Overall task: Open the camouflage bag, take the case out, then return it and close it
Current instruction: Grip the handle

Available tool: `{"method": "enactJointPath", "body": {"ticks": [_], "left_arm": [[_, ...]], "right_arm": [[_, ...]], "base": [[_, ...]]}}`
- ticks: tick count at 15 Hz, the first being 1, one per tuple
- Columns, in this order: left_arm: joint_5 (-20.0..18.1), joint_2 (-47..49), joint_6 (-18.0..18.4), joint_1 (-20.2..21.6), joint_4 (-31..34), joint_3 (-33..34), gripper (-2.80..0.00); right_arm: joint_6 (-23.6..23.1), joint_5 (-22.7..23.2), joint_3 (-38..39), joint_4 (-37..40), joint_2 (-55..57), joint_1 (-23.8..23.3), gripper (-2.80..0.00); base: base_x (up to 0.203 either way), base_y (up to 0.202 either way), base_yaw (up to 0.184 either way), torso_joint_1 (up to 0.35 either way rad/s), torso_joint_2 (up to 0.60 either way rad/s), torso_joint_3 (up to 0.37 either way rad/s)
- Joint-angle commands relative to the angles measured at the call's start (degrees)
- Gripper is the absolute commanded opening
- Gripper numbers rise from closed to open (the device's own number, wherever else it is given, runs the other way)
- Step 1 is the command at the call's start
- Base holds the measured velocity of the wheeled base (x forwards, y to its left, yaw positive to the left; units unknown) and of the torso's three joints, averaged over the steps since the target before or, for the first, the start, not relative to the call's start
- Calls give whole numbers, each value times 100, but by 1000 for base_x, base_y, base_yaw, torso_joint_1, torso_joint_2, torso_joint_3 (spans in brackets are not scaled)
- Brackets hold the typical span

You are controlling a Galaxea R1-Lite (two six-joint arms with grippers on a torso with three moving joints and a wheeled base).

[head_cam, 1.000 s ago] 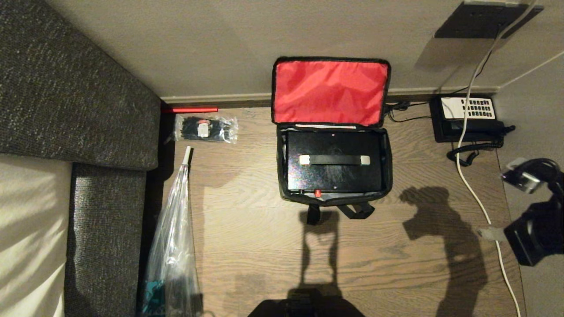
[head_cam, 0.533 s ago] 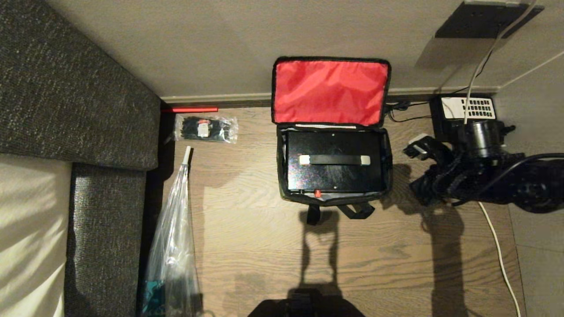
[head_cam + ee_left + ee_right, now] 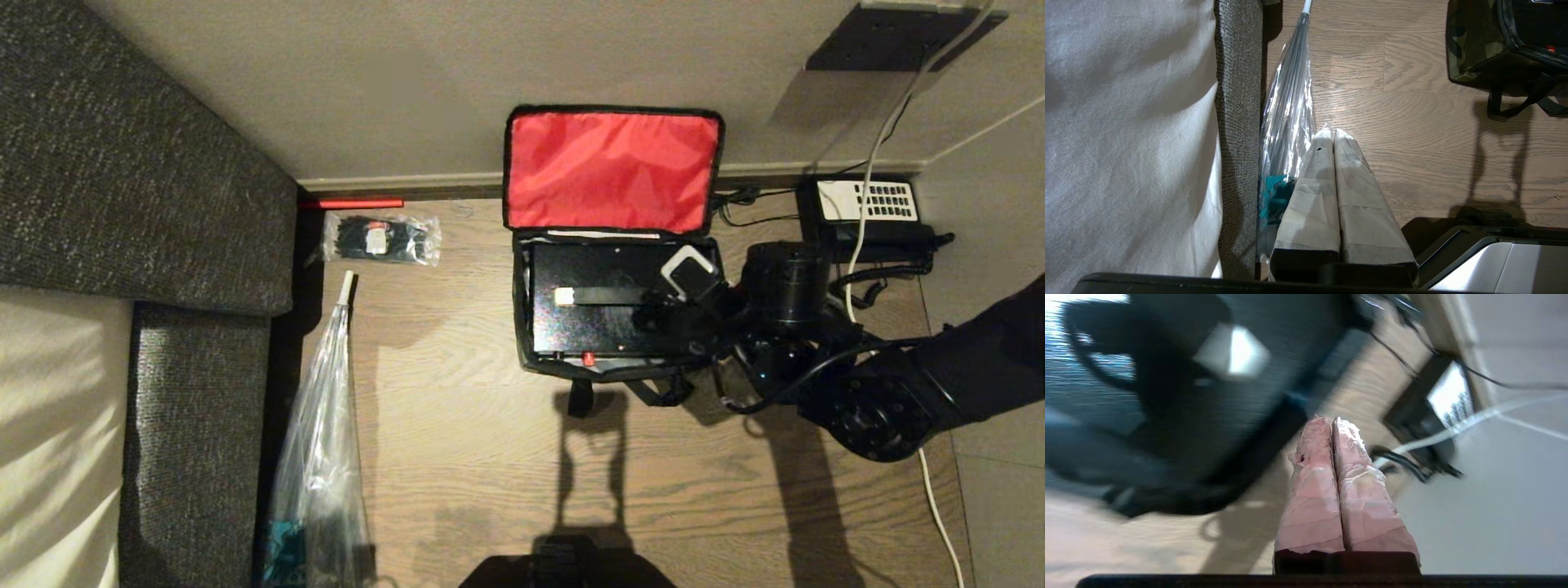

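Head view: the camouflage bag (image 3: pixel 619 363) sits at the scene's centre on the wooden floor (image 3: pixel 457 457), its red-lined lid (image 3: pixel 612 170) thrown back toward twelve o'clock against the wall. The case (image 3: pixel 604 327) lies inside it, its handle (image 3: pixel 596 296) level across the top. The right gripper (image 3: pixel 665 314) reaches in from three o'clock over the handle's right end. The telephone (image 3: pixel 865 214) stands at the bag's three o'clock.

Left wrist view: the left gripper (image 3: pixel 1329 136) hangs parked, its fingers pressed together, beside the sofa (image 3: pixel 1237 122) and a clear wrapped umbrella (image 3: pixel 1288 118); the bag's corner shows nearby.

Right wrist view: the right gripper's fingers (image 3: pixel 1316 457) are pressed together and empty, with the dark bag blurred beyond.

Judgement: the bag is open, so taking out the case is the step in hand; next, the fingers must part, straddle the handle and clamp it before lifting.
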Motion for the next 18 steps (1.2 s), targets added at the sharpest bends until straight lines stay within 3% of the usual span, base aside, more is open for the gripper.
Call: {"method": "enactJointPath", "body": {"ticks": [1,2,3,4,7,11,12,15,18], "left_arm": [[5,-2,-4,1,0,1,-280],[5,-2,-4,1,0,1,-280],[5,-2,-4,1,0,1,-280],[5,-2,-4,1,0,1,-280],[5,-2,-4,1,0,1,-280],[5,-2,-4,1,0,1,-280],[5,-2,-4,1,0,1,-280],[5,-2,-4,1,0,1,-280],[5,-2,-4,1,0,1,-280]], "right_arm": [[287,-85,205,-59,33,428,-280],[358,-118,243,-107,51,581,-280],[384,-204,255,-197,104,733,-174],[442,-332,272,-284,257,854,0],[824,-940,331,-496,837,1191,0],[693,-1056,442,-1202,1274,1297,0],[508,-1056,394,-1351,1306,1309,0],[-725,-1052,523,-1952,1167,1300,0],[-854,-1007,366,-2299,1097,1351,0]], "base": [[0,0,0,0,0,0],[0,0,0,0,0,0],[0,0,0,0,0,0],[0,0,0,0,0,0],[0,0,0,0,0,0],[0,0,0,0,0,0],[0,0,0,0,0,0],[0,0,0,0,0,0],[0,0,0,0,0,0]]}}
